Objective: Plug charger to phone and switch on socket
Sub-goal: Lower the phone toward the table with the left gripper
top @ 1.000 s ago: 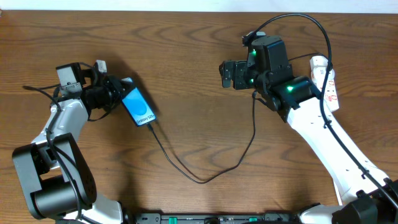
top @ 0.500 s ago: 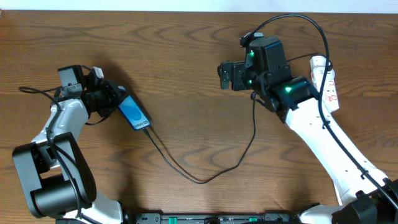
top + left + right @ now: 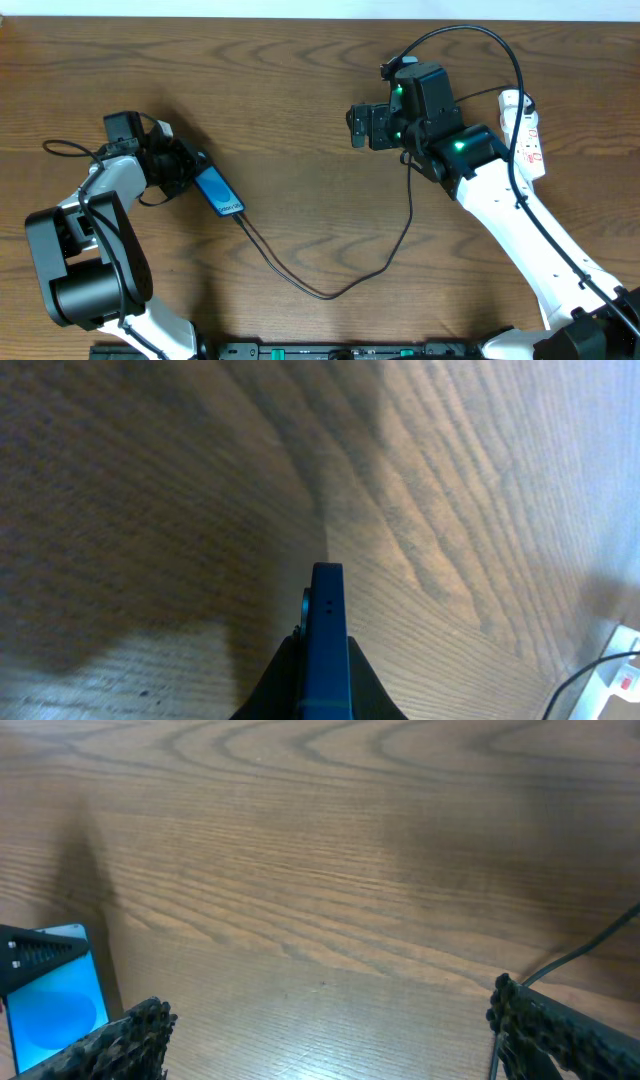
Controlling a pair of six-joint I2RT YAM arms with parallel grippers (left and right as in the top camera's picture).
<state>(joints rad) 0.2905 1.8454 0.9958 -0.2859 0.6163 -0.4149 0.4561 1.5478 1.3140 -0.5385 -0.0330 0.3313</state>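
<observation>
My left gripper (image 3: 190, 172) is shut on the phone (image 3: 219, 190), a slim blue-screened smartphone held tilted on edge just above the table. In the left wrist view its thin blue edge (image 3: 326, 630) stands between my fingers. The charger (image 3: 330, 288), a thin black cable, runs from the phone's lower end in a loop across the table up toward my right arm. My right gripper (image 3: 360, 124) is open and empty above the table's middle; its fingers (image 3: 325, 1030) frame bare wood, with the phone (image 3: 50, 995) at the left. The socket (image 3: 527, 130) is a white strip at the far right.
The socket's white corner and a dark cable (image 3: 615, 670) show at the lower right of the left wrist view. A black cable arcs over my right arm (image 3: 470, 35). The table (image 3: 300, 80) is brown wood.
My left gripper has lowered the phone and turned it more on edge; the cable end followed. My right gripper has shifted slightly left.
</observation>
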